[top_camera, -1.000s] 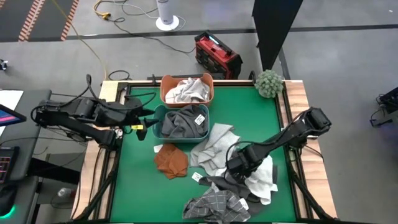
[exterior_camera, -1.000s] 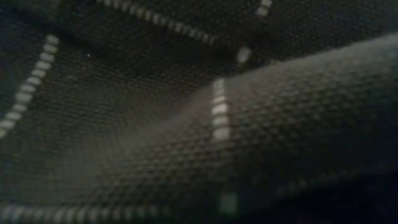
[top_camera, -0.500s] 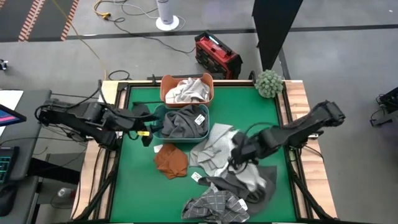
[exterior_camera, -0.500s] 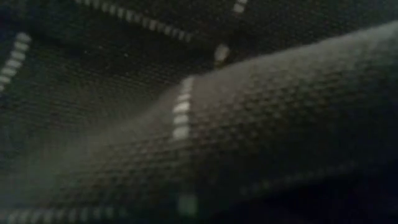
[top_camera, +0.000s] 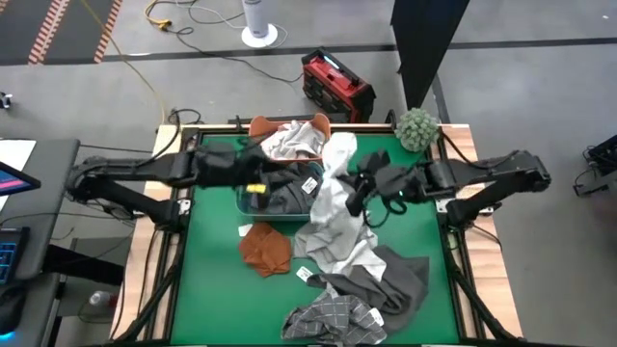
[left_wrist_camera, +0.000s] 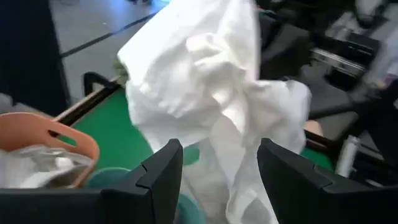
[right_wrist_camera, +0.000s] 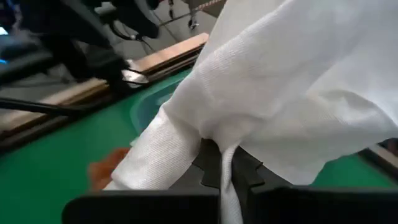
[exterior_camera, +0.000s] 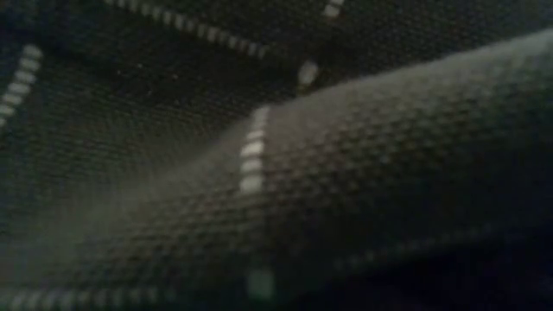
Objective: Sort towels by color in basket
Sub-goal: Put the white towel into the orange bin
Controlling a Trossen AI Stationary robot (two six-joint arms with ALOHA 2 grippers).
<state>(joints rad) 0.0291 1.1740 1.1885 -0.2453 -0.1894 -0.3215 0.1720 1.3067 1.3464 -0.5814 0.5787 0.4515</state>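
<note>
My right gripper (top_camera: 352, 190) is shut on a white towel (top_camera: 335, 183), raised over the table's middle beside the baskets; in the right wrist view the cloth (right_wrist_camera: 292, 81) fills much of the picture. My left gripper (left_wrist_camera: 214, 180) is open, hovering over the teal basket (top_camera: 246, 202), with the white towel (left_wrist_camera: 205, 81) just ahead of it. The teal basket holds a dark grey towel (top_camera: 280, 193). The orange basket (top_camera: 255, 128) holds pale towels (top_camera: 294, 143). A rust-orange towel (top_camera: 265, 247), a dark grey towel (top_camera: 395, 281) and a grey-checked towel (top_camera: 333, 318) lie on the green mat. My right gripper pinches a bunched fold of the white towel (right_wrist_camera: 214, 146) between its two fingers, coming roughly level from the table's right. The upper part stands bunched above the fingers. The rest hangs slack below, and its lower end (top_camera: 366, 255) lies on the towels on the mat.
A fuzzy green ball (top_camera: 416, 128) sits at the table's far right corner. A wooden frame (top_camera: 461, 154) rims the green mat (top_camera: 217, 289), which is bare at the near left. Checked cloth (exterior_camera: 276, 173) covers the low view's lens.
My right gripper has moved up and toward the far edge and the baskets, drawing the white towel off the near right pile; its upper part is lifted, its lower end trails. The dark grey towel beneath is uncovered. My left gripper has moved right, over the teal basket.
</note>
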